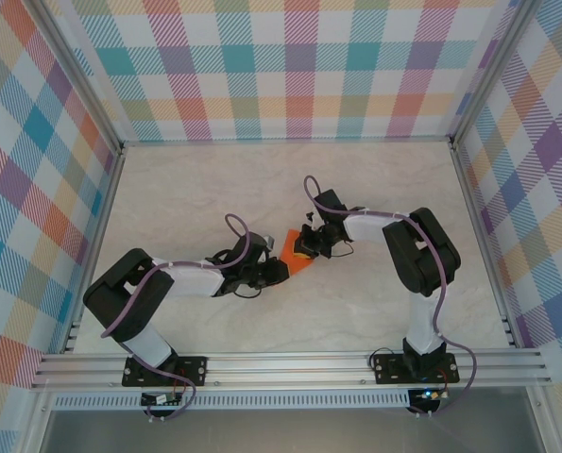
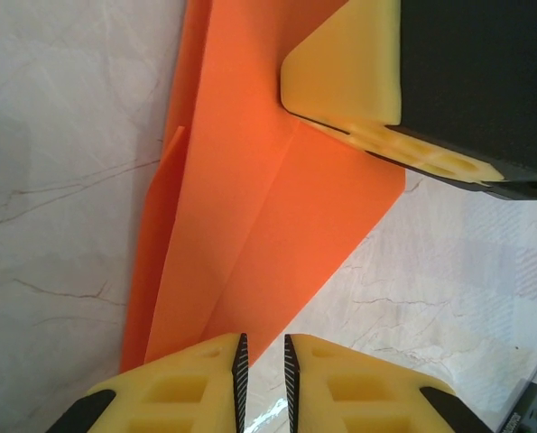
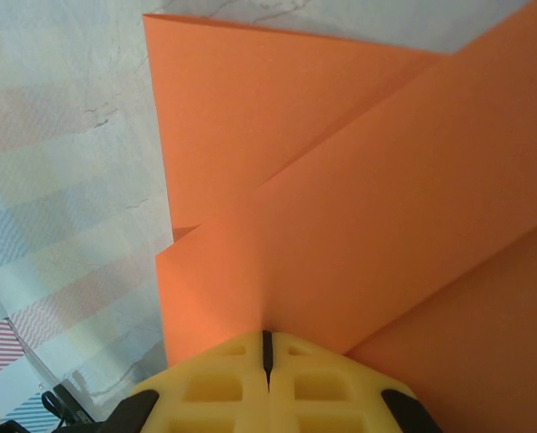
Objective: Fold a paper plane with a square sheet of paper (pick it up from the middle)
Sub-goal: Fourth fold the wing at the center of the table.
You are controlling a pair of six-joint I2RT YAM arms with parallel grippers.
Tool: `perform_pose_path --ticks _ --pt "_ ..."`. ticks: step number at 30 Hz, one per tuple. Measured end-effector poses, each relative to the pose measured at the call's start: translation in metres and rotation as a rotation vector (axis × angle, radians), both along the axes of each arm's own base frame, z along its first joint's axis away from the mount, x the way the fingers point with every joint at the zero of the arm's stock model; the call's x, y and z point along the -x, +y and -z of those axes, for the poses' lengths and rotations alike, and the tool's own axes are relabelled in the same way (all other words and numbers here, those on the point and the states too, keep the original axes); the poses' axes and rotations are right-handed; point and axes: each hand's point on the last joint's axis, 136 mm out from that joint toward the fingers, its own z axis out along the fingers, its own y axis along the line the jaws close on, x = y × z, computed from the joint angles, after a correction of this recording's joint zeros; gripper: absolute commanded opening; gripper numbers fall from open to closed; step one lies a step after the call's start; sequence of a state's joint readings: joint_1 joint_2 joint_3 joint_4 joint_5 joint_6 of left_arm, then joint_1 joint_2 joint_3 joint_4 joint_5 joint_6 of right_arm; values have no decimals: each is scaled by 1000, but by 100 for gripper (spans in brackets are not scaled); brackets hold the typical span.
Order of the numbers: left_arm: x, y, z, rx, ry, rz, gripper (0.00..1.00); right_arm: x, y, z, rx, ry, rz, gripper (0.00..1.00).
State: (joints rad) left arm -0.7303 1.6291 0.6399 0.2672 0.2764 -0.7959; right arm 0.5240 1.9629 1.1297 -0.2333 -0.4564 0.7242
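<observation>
Right wrist: orange paper [image 3: 340, 180] touching tips, closed R jaws.

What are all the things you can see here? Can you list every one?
folded paper sheet: one, bright orange, middle of the table, between the grippers
table: one, pale marbled white, under everything
walls: three, pastel checks, left, back and right
frame rails: silver metal, near edge and corners
left arm: one, black and white, near left
right arm: one, black and white, near right
left gripper: yellow fingers, slightly open, beside the paper's edge
right gripper: yellow fingers, shut, tips against the paper
</observation>
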Motion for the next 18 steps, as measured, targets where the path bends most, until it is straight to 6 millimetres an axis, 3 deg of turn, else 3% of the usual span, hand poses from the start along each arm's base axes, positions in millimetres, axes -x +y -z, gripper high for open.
perform_pose_path --ticks 18 --pt "2 3 8 7 10 -18 21 0 0 0 2 0 2 2"
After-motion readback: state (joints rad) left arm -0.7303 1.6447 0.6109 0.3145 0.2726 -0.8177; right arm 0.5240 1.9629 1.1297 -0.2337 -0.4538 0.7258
